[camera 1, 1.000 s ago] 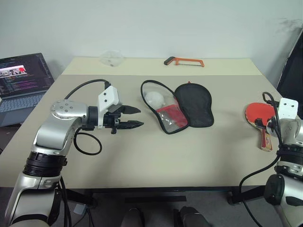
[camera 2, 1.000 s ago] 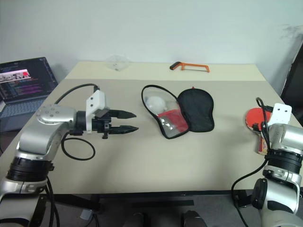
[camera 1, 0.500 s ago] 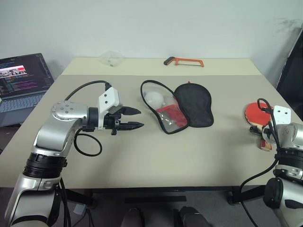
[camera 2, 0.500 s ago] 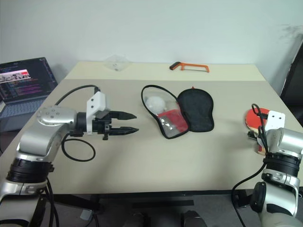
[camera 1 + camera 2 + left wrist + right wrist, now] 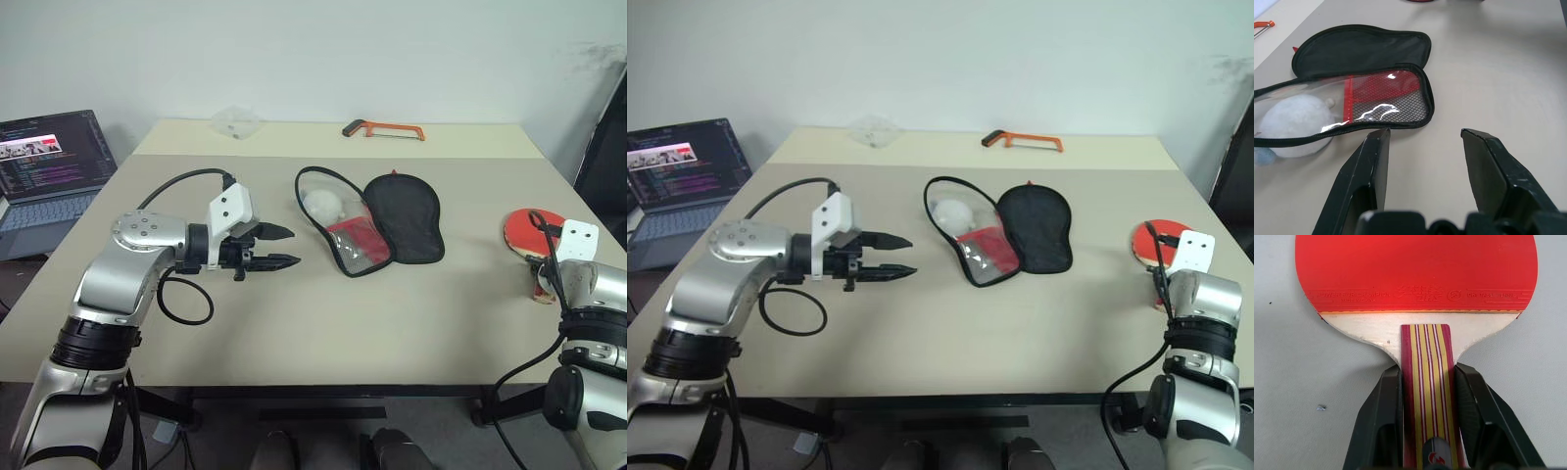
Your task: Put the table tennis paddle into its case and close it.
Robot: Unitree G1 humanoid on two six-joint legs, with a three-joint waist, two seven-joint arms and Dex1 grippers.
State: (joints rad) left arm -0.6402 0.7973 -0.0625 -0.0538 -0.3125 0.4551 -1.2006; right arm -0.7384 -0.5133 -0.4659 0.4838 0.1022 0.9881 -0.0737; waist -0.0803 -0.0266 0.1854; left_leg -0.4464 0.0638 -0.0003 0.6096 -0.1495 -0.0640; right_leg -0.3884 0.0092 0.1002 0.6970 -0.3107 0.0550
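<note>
The table tennis paddle point(image 5: 1415, 269) lies flat near the table's right edge, red face point(image 5: 524, 229) up and striped wooden handle toward me. My right gripper point(image 5: 1426, 369) is shut on that handle, one black finger pressed against each side. The case point(image 5: 367, 220) lies unzipped at mid-table. Its clear and mesh half lies over a pale plush ball point(image 5: 318, 204), and its black half point(image 5: 404, 215) is folded out to the right. My left gripper point(image 5: 284, 247) hovers open just left of the case, pointing at it, with nothing between its fingers point(image 5: 1376, 161).
An orange hacksaw point(image 5: 384, 128) and a crumpled clear plastic piece point(image 5: 233, 121) lie at the table's far edge. A laptop point(image 5: 49, 166) stands open beyond the table's left side. Bare tabletop point(image 5: 392, 313) stretches between the case and the front edge.
My right gripper sank onto the paddle's handle and closed its fingers on it. The left arm kept still.
</note>
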